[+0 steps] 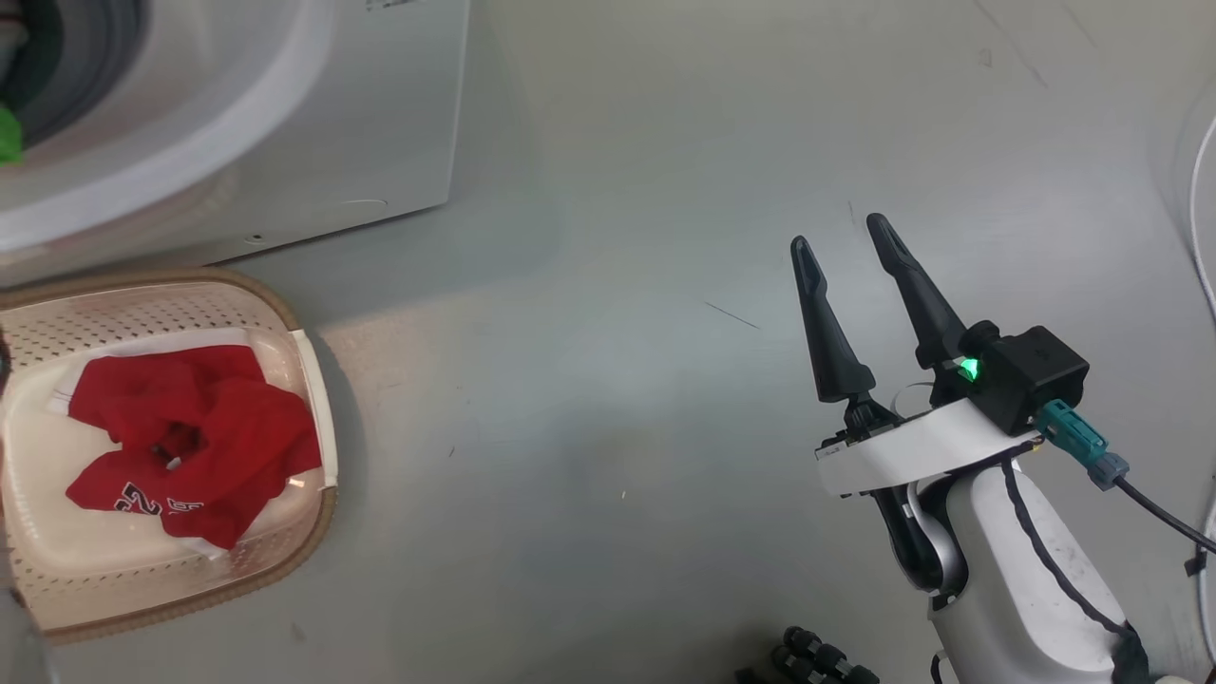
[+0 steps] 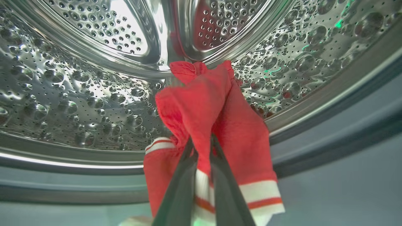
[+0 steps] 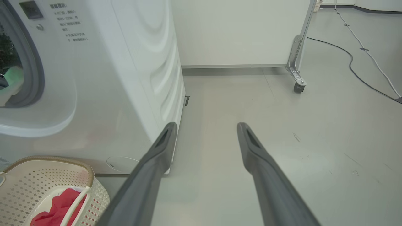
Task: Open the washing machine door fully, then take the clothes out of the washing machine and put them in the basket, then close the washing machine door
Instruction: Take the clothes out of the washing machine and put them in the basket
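A red fabric garment with white trim stripes (image 2: 194, 103) is inside the perforated steel drum (image 2: 78, 94) of the white front-loading washing machine (image 1: 380, 114), a fold of it clamped between the left gripper's (image 2: 202, 142) fingers. It looks soft, light and limp, so it should drape and could snag on the grey rubber seal (image 3: 36, 78); a thick bunched fold likely holds best. Another red garment (image 1: 209, 427) lies in the cream perforated plastic basket (image 1: 325, 522) beside the machine. The right gripper (image 1: 838, 233) hovers over the floor (image 1: 617, 427), fingers wide apart.
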